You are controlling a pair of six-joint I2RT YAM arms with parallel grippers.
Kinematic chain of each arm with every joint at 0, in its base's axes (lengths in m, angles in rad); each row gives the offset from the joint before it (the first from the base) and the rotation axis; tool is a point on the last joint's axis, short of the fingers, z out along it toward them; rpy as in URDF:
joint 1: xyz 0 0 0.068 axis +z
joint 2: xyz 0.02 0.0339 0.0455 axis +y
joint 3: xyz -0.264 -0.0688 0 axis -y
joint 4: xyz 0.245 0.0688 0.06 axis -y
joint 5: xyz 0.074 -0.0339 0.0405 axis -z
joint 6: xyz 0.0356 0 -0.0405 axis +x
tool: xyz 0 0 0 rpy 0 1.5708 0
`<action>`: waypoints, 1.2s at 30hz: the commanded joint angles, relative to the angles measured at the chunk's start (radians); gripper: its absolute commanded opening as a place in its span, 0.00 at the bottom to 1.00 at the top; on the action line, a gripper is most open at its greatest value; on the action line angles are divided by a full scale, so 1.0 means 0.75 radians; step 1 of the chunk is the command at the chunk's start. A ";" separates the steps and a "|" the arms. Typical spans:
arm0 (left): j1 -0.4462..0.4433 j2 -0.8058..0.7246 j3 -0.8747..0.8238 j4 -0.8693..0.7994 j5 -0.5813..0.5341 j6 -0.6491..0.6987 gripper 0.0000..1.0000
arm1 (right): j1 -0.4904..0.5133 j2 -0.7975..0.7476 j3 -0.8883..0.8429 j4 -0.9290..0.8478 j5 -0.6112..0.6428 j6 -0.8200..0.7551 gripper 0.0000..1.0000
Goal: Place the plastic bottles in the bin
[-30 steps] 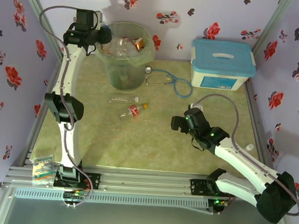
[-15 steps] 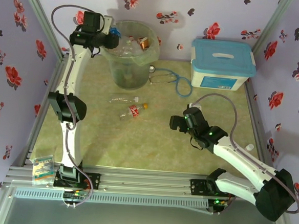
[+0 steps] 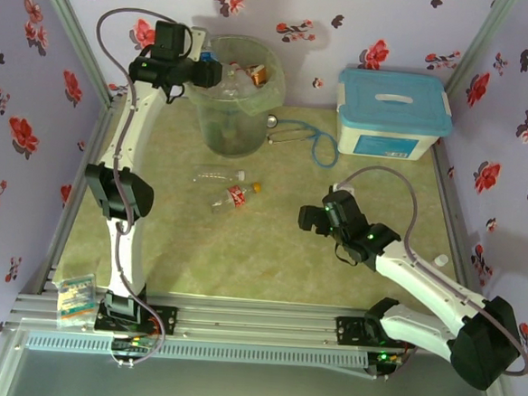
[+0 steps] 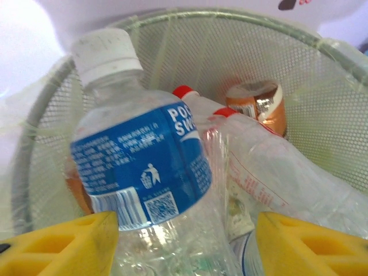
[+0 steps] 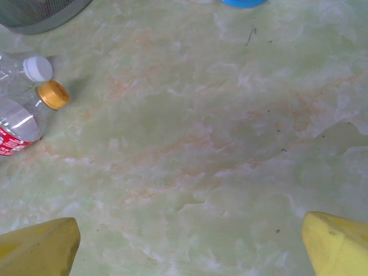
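Swinging rightward over the last second, the left claw (image 3: 211, 71) has gone from above the bin's (image 3: 224, 127) left rim to a spot a little further right, and the bin itself has shifted a little to the right, as has the head of the stethoscope (image 3: 304, 137) that lies just beside its base on the right. In the left wrist view the claw's yellow fingers (image 4: 63, 241) stand parted, wider than the blue-labelled bottle (image 4: 141, 164) between them. That bottle is clear with a white cap, and it points base-first into the bin. The right finger is plainly clear of it, while whether the left finger touches it cannot be told. Inside the bin, beyond that bottle, lie a red-capped bottle (image 4: 184, 92), an amber can (image 4: 259, 106) against the far wall, and a crumpled clear bottle (image 4: 270, 167) with red print. Two bottles lie on the worktop (image 3: 269, 262) on the near side of the bin, close to its base. They are a clear white-capped bottle (image 3: 219, 173) and, nearer still to the camera, a red-labelled bottle (image 3: 235, 196) with an orange cap, the two just beside each other. The right claw (image 3: 308, 221) hangs low over the worktop, well apart from the bin on its near right side, with its fingers spread wide and bare worktop between them. A white box (image 3: 392, 112) with a light-blue lid stands to the right of the bin, beyond the stethoscope.
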 commanded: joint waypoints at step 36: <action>-0.012 -0.127 -0.267 -0.152 -0.220 0.238 0.34 | 0.057 0.151 0.064 0.087 -0.068 0.029 0.99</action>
